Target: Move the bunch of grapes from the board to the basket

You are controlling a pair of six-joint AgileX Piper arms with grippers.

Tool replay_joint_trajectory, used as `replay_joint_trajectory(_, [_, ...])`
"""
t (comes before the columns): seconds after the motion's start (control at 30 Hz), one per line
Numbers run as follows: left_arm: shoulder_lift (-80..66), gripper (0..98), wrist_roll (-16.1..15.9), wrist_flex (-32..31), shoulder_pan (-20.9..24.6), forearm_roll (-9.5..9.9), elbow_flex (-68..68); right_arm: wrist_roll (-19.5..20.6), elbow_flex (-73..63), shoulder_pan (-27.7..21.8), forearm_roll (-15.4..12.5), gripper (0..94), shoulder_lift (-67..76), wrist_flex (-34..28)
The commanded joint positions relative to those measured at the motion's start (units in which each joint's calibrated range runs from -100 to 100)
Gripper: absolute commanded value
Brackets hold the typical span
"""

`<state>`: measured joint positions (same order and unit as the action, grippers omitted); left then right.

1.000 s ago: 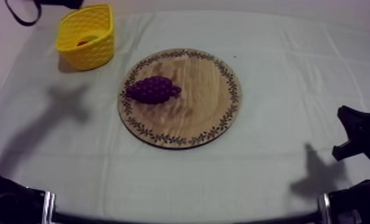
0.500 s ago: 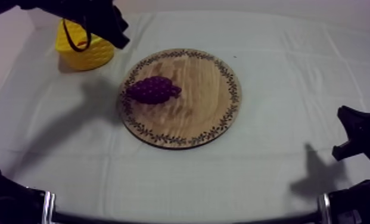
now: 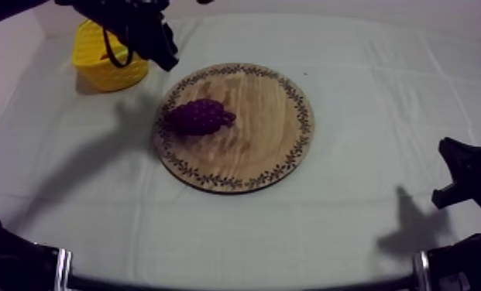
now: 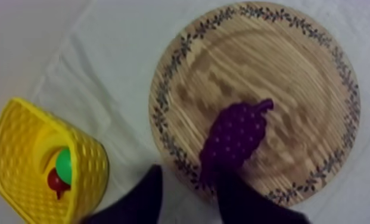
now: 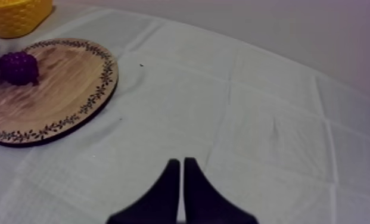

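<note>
On the round wooden board (image 3: 262, 135), toward its basket-side rim, you see the bunch of grapes (image 3: 199, 116) lying free. Your left gripper (image 4: 187, 182) hovers just beside it, fingers apart and empty. Near the board, the yellow basket (image 3: 119, 73) holds a small red fruit (image 4: 56, 180). Your right gripper (image 5: 179, 167) rests well apart, fingers together.

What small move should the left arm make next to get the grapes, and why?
Probably shift the left jaws a little toward the wooden board's middle and lower them round the bunch of grapes. They stand open at the board's rim, one over the bunch's near end and the other off it on the yellow basket's side, so they are not yet centred on the bunch.
</note>
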<state>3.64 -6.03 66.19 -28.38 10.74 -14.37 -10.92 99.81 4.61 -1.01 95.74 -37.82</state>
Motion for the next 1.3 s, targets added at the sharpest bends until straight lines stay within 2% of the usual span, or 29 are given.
replay_joint_trajectory(0.0, [0.09, 73.6, -0.17, 3.38, 0.16, 0.07, 0.06, 0.01, -0.03, -0.02, 0.01, 0.4, 0.01, 0.00])
replay_joint_trajectory(0.07, [0.23, 85.3, -0.80, 6.22, 0.32, -0.10, 0.11, 0.01, -0.03, -0.02, 0.01, 0.4, 0.01, 0.00])
replay_joint_trajectory(0.17, [0.32, 92.8, -1.26, 8.33, 0.34, -0.39, 0.38, -0.01, -0.03, -0.02, 0.01, 0.4, 0.01, 0.00])
replay_joint_trajectory(0.47, [0.93, 96.5, -3.64, 7.83, 0.21, -1.27, -1.72, 0.01, -0.03, -0.02, 0.01, 0.4, 0.01, 0.00])
replay_joint_trajectory(0.6, [2.40, 96.3, -4.72, 2.60, 0.14, -1.44, -5.07, 0.01, -0.03, -0.02, 0.01, 0.4, 0.01, 0.00])
replay_joint_trajectory(0.87, [8.36, 95.8, -5.10, -10.70, -0.11, -0.34, -11.25, 0.01, -0.03, -0.02, 0.01, 0.4, 0.01, 0.00])
replay_joint_trajectory(1.27, [18.12, 92.2, -5.18, -20.73, -0.63, -0.45, -8.91, 0.01, -0.03, -0.02, 0.01, 0.4, 0.01, 0.00])
